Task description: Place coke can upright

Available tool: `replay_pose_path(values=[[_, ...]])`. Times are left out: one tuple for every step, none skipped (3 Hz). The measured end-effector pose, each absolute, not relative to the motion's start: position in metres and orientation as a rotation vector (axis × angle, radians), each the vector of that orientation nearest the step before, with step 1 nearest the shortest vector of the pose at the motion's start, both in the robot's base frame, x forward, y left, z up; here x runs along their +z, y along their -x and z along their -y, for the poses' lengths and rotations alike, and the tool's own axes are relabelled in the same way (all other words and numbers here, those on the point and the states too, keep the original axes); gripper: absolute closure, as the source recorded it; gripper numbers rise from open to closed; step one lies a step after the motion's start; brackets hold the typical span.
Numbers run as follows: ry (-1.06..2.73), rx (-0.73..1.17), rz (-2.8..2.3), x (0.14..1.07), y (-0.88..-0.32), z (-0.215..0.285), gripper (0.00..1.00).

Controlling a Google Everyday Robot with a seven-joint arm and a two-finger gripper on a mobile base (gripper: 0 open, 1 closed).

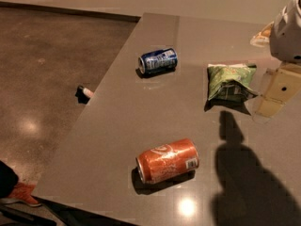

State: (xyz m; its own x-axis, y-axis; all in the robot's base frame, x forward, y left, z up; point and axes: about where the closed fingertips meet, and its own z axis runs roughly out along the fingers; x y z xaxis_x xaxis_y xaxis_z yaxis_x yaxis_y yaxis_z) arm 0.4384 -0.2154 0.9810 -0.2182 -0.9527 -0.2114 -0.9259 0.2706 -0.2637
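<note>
Closest to me lies the coke can point(167, 160), on its side at about six o'clock on the grey table point(117, 112). It is orange-red with white script along it and a small white label patch near its right end, the words too small to read. At twelve o'clock a blue can point(157, 60) lies on its side too, with a white patch I cannot read. At two o'clock sits a green snack bag point(231, 82), its print unreadable. Just beside the bag, at three o'clock, the gripper point(276, 92) hangs over the table, well apart from the coke can; it is open.
</note>
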Motion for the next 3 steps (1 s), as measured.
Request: replay_pose_path(values=[[1.715, -0.116, -2.217, 0.981, -0.438, 0.215, 0.0], [1.738, -0.102, -2.186, 0.981, -0.436, 0.208, 0.0], [1.795, -0.046, -2.119, 0.977, -0.432, 0.191, 0.0]])
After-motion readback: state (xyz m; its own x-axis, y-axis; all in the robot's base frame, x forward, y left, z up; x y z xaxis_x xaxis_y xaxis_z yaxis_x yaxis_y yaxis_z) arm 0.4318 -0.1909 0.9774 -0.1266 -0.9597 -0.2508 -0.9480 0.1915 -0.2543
